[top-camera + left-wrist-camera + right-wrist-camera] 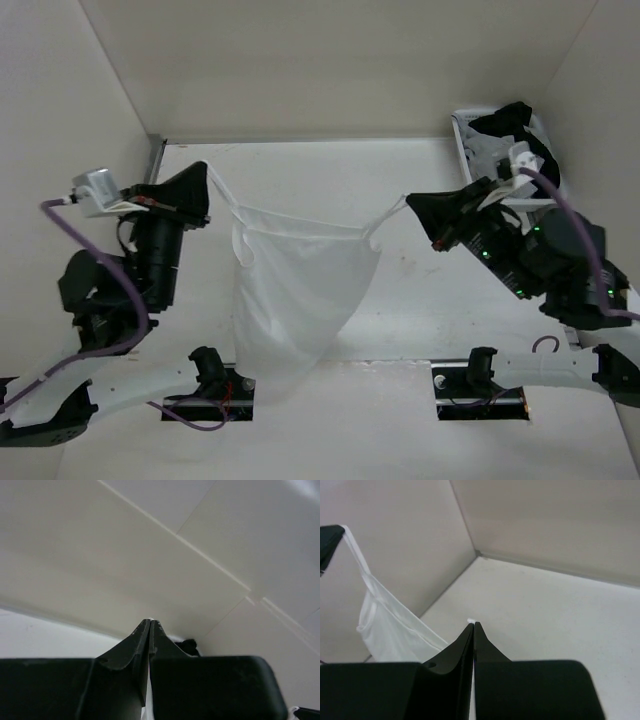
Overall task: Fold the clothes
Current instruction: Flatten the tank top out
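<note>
White top [300,290] hangs; bin [460,135] holds dark garments [505,122].

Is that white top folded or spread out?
Spread out, not folded. The white top hangs open, held up by its straps between the left gripper and the right gripper.

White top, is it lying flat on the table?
No, the white top hangs down, held up by one strap in the left gripper and the other in the right gripper.

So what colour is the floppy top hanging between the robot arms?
Plain white, no pattern. The thin sleeveless top shows best in the top external view.
</note>
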`<state>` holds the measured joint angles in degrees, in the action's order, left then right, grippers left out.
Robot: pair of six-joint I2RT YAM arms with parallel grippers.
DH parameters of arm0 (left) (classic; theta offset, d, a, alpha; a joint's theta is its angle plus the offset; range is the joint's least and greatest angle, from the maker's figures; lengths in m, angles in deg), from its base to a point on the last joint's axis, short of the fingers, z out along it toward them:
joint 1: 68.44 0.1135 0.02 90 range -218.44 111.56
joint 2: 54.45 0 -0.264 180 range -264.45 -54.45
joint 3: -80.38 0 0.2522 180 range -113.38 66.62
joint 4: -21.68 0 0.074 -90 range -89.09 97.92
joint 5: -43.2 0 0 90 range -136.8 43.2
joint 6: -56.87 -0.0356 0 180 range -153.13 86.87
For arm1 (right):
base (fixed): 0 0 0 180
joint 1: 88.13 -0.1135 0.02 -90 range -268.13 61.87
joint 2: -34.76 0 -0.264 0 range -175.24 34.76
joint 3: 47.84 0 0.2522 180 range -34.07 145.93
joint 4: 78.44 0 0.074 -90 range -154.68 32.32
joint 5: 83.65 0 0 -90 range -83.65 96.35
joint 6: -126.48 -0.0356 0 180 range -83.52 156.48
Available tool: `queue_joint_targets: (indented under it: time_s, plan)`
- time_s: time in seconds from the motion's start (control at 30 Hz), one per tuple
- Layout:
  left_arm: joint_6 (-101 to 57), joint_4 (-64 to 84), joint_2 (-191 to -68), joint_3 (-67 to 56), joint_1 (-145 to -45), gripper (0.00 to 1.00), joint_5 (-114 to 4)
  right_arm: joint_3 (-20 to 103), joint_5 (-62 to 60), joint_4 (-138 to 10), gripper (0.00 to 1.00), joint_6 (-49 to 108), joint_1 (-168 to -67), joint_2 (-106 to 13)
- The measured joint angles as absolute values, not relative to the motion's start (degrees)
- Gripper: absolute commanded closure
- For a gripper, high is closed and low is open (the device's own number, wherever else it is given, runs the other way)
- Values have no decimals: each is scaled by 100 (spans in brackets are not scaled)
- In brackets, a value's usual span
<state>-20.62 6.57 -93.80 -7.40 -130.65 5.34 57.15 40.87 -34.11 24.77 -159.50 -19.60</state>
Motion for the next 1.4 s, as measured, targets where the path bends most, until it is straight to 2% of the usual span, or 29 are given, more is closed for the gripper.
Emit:
queue_joint_targets:
  time_s: [0.13, 0.23, 0.4, 0.5, 0.7, 0.93, 1.1, 1.3, 1.4]
  plan:
    - [-2092, 1000, -9417, 329, -12899, 98, 763, 4849, 3495, -3525, 97, 2237, -15048, -1995]
    - [-2011, 1252, -9754, 1059, -12191, 98, 763, 4401, 2789, -3712, 97, 2003, -13896, -2319]
    - [-1183, 1236, -11017, 1409, -10357, 100, -264, 4244, 1969, -4115, 99, 1793, -12781, -3337]
    - [-768, 882, -11393, 1381, -9916, 100, -830, 4115, 1788, -4182, 99, 1758, -12685, -3383]
    - [-691, 596, -10735, 681, -10700, 100, -1243, 4182, 1989, -4196, 99, 1793, -13441, -2181]
    - [-1067, 681, -9271, 80, -12136, 100, -675, 4982, 3248, -4182, 99, 2121, -15581, -975]
    - [-1666, 1061, -9205, -193, -13052, 100, -76, 5404, 4596, -4176, 99, 2615, -17017, -927]
    - [-2499, 1571, -9662, -156, -13649, 99, 470, 5444, 5180, -4165, 99, 2998, -17074, -1274]
    - [-2761, 1883, -9907, 65, -13398, 98, 579, 5249, 4852, -4224, 99, 3026, -16180, -1475]
